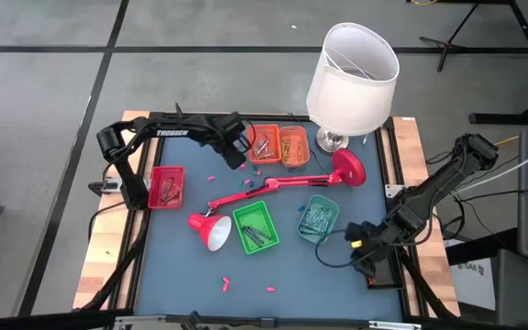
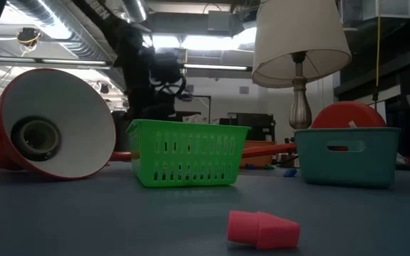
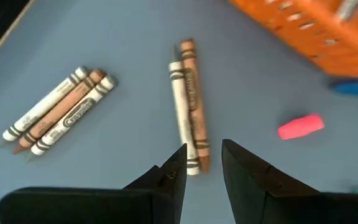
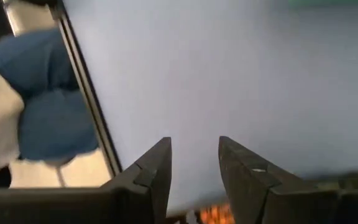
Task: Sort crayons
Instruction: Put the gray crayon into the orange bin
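Where left fingers [image 3: 202, 163] part: two crayons [image 3: 189, 106] lengthwise, side by side

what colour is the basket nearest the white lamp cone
Green; the basket shows best in the low view, right beside the cone.

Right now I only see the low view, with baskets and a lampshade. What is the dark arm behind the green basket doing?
Observer: The left end effector hangs open just over a pair of crayons, one white, one brown, side by side.
Operator: Any more crayons there?
Observer: Three more crayons lie together nearby.
Operator: And the other arm?
Observer: The right end effector sits open and empty near the right edge of the table.
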`<state>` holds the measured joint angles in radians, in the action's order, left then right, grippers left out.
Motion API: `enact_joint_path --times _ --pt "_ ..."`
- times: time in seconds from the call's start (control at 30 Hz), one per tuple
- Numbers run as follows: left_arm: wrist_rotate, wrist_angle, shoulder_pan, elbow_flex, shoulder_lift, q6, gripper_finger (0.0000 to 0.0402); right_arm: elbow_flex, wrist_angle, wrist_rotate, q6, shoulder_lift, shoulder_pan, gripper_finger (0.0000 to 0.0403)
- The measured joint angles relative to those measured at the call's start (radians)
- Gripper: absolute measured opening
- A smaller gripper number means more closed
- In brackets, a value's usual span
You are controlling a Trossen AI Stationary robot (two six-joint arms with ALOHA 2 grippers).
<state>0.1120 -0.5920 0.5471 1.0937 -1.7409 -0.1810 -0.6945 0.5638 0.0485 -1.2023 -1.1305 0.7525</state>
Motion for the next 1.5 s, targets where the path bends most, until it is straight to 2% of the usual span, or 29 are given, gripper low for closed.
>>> enact_joint_path --times 0.13,0.33,0.7,1.27,1.5 --pt "-0.001 0.063 0.017 -0.047 0.000 0.000 0.0085 0.000 -0.027 -0.105 0.011 0.000 0.000 0.0129" --pt "-0.002 0.129 0.024 -0.108 0.000 0.000 0.0085 0.000 -0.028 -0.180 0.012 0.000 0.000 0.0129" --pt "0.035 0.154 0.027 -0.141 0.000 0.000 0.0085 0.000 -0.028 -0.187 0.012 0.000 0.000 0.0129" --pt "0.035 0.132 0.083 -0.141 -0.001 0.000 0.0072 0.000 -0.032 -0.197 0.011 0.000 0.000 0.0129" --pt "0.034 0.131 0.078 -0.136 -0.060 0.000 0.0072 0.000 -0.042 -0.206 0.011 0.000 0.000 0.0129"
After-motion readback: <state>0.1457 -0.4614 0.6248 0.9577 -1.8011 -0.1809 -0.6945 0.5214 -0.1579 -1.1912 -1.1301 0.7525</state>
